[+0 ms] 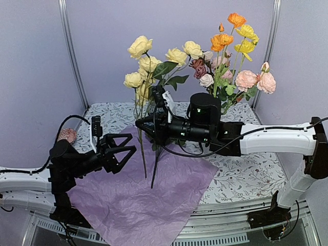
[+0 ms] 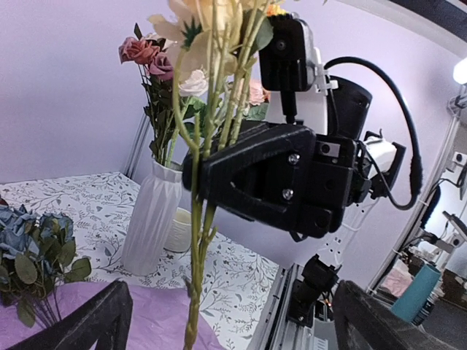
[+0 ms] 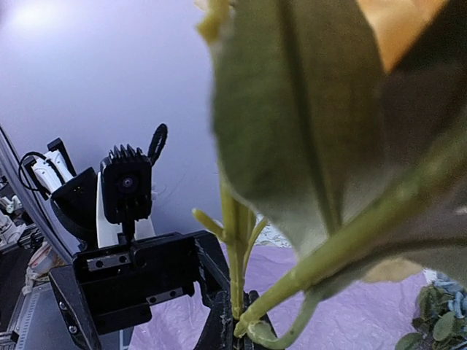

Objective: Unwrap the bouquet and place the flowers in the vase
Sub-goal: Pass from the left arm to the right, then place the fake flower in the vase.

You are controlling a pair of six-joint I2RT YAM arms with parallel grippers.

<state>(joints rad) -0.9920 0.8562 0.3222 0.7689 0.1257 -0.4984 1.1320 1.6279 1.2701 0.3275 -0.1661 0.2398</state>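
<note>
In the middle of the top view the right gripper [image 1: 144,126] is pressed together on the green stems of the yellow roses [image 1: 148,61]. It comes in from the right side of the frame and holds the stems about at half of their length. The blooms stand up toward the top centre, and the lower ends hang down over the purple paper [image 1: 138,205]. From these pictures it is not possible to tell if the ends touch the paper.

The left gripper [image 1: 124,149] is at the left of the middle, just beside the hanging stems. Its fingers are spread wide and nothing is between them.

The paper lies open and flat on the table [image 1: 246,174], in the lower middle of the top view.

In the left wrist view the white ribbed vase [image 2: 149,226] stands upright at the left of centre, on the table behind the paper. It has mauve roses in it, and a pale mug [image 2: 179,230] is just behind it. In the top view the vase is hidden behind the right arm, and only its pink and orange flowers [image 1: 230,61] show at the upper right.

Some blue roses [image 2: 29,240] are at the lower left of the left wrist view, at the edge of the paper.
</note>
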